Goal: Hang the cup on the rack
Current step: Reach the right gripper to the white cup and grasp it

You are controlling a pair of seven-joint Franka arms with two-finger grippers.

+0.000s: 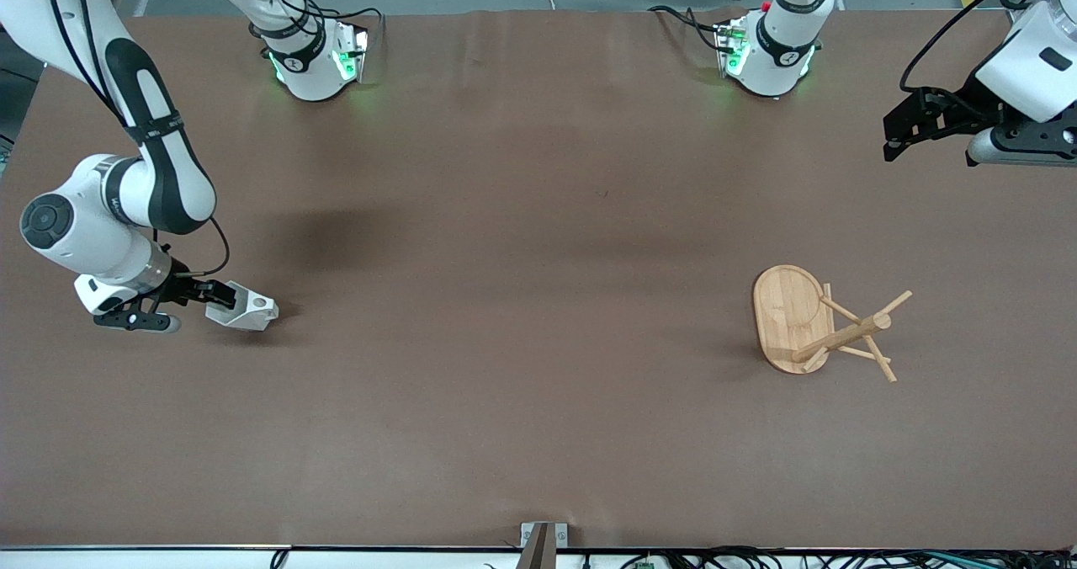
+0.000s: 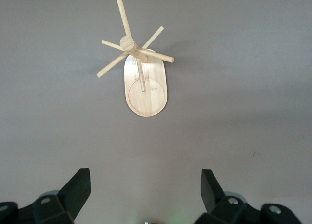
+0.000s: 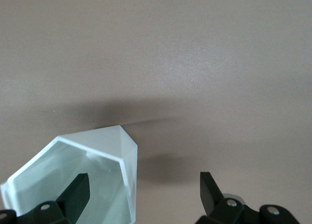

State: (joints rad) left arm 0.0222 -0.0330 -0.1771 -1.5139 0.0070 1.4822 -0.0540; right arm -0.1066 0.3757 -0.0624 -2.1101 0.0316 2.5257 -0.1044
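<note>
The small white faceted cup [image 1: 250, 311] rests on the table at the right arm's end, its open rim turned toward my right gripper [image 1: 224, 295]. In the right wrist view the cup [image 3: 109, 158] fills one corner. My right gripper [image 3: 145, 186] is open there, with one finger inside the cup's mouth and the other outside its wall. The bamboo rack [image 1: 809, 321] stands upright toward the left arm's end. It also shows in the left wrist view [image 2: 145, 90]. My left gripper [image 1: 907, 128] is open and empty, held high over that end of the table, and shows in its own view [image 2: 145, 186].
The brown table [image 1: 522, 300] spreads between the cup and the rack. The two arm bases [image 1: 315, 60] stand along the edge farthest from the front camera. A small metal bracket [image 1: 543, 535] sits at the nearest edge.
</note>
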